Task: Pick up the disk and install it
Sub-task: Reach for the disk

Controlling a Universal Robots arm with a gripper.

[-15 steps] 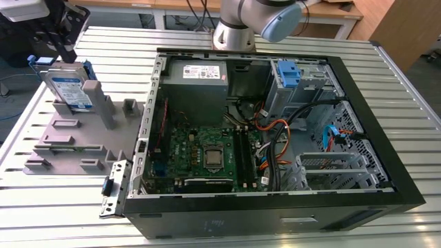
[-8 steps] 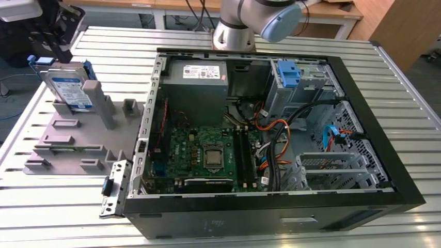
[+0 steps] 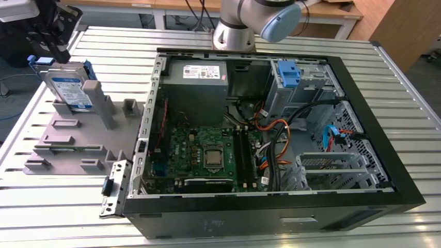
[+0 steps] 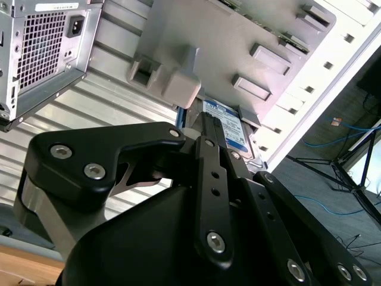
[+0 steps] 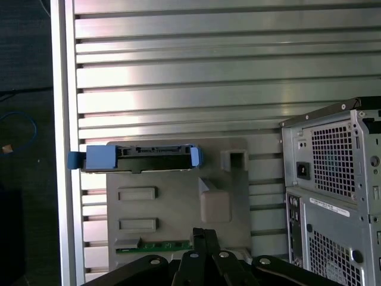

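Gripper point(image 4: 208, 122) is matte black all over, dotted with shiny silver screws. Just past its tips, the disk point(image 4: 229, 128) is silver metal with a white-and-blue label, and its carrier point(image 5: 101, 158) is bright blue. The fixture point(image 3: 76, 139) under it is plain light grey. The table point(image 3: 55, 206) is ribbed silver aluminium. Well away from the gripper there's a black PC case point(image 3: 276, 217), a green motherboard point(image 3: 206, 155), a blue bracket point(image 3: 289, 75), a blue cable point(image 3: 329, 137) and a grey power supply point(image 3: 200, 77) with a white label.
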